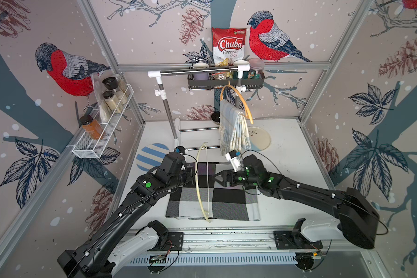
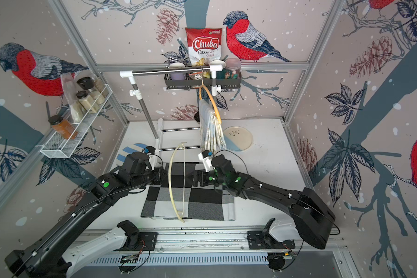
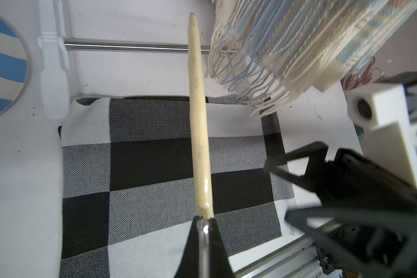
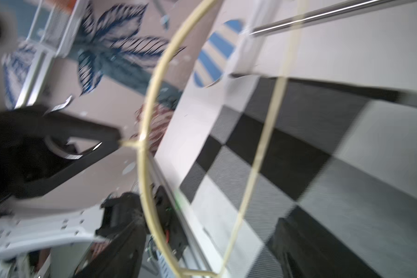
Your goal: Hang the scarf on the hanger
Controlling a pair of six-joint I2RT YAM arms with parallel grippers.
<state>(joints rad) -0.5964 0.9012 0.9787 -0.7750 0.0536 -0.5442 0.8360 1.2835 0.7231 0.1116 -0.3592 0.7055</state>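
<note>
A black, white and grey checked scarf (image 1: pixel 226 199) (image 2: pixel 202 199) (image 3: pixel 142 168) (image 4: pixel 299 156) lies flat on the white table. Above it stands a cream hanger (image 1: pixel 196 178) (image 2: pixel 169 178) (image 3: pixel 199 134) (image 4: pixel 147 115) on edge, running from near to far. My left gripper (image 1: pixel 191 173) (image 2: pixel 163 177) (image 3: pixel 204 222) (image 4: pixel 118 142) is shut on the hanger's neck, where the metal hook begins. My right gripper (image 1: pixel 217 179) (image 2: pixel 190 179) (image 3: pixel 277 192) (image 4: pixel 210 240) is open on the hanger's other side, just short of its straight bar, holding nothing.
At the back, a garment rail (image 1: pixel 195 72) carries an orange hanger (image 1: pixel 243 101) with a pale blue fringed scarf (image 1: pixel 234 130) hanging close above my right wrist. A striped plate (image 1: pixel 149 156) and a cream plate (image 1: pixel 260 138) lie on the table. A wire spice shelf (image 1: pixel 101 134) juts from the left wall.
</note>
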